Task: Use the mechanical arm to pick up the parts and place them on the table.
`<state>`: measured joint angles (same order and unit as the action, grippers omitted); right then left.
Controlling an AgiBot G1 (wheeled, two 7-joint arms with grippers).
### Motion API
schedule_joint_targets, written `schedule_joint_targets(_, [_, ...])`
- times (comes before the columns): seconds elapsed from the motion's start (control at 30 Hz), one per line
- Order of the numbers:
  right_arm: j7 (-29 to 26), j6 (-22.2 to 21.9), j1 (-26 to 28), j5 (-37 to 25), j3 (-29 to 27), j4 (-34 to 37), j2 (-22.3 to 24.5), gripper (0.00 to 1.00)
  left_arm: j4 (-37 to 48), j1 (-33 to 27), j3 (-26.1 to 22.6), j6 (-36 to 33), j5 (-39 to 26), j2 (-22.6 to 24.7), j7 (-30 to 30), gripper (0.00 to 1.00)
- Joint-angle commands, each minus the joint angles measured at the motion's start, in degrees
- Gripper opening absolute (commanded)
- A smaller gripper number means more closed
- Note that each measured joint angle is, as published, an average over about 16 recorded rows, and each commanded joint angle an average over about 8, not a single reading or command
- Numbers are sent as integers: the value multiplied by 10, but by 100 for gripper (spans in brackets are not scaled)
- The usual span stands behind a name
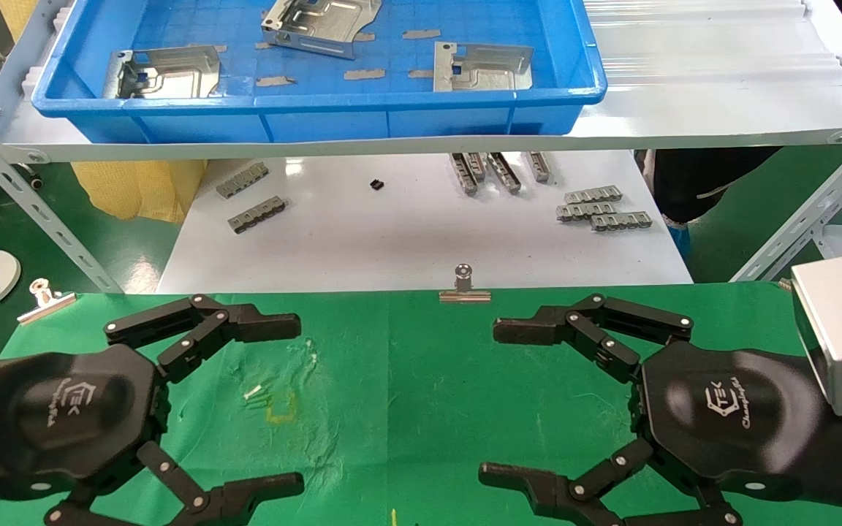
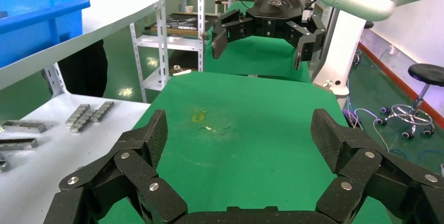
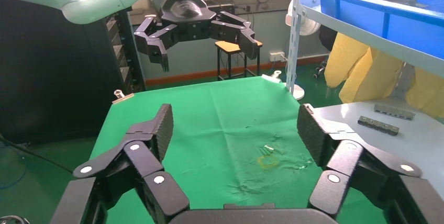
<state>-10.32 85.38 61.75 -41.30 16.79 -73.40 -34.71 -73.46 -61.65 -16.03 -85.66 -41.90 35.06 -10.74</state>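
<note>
Only the head view shows three parts [image 1: 164, 71] in the far blue tray [image 1: 319, 109]; left gripper [image 1: 297, 402] and right gripper [image 1: 490, 402] hover wide open, empty, over the green counter [image 1: 392, 365].

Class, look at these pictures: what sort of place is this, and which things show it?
Probably a factory or workshop assembly station. Stamped metal parts lie in a blue plastic tray on an angle-iron rack, comb-like strips sit on a white bench, and metal shelving stands behind.
</note>
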Motion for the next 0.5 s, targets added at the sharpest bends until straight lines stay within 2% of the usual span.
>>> schedule_joint_targets(0.03, [0, 0, 0, 0, 0, 0, 0, 0, 0, 0, 0, 0, 0, 0, 0, 100])
schedule_joint_targets(0.5, [0, 0, 0, 0, 0, 0, 0, 0, 0, 0, 0, 0, 0, 0, 0, 100])
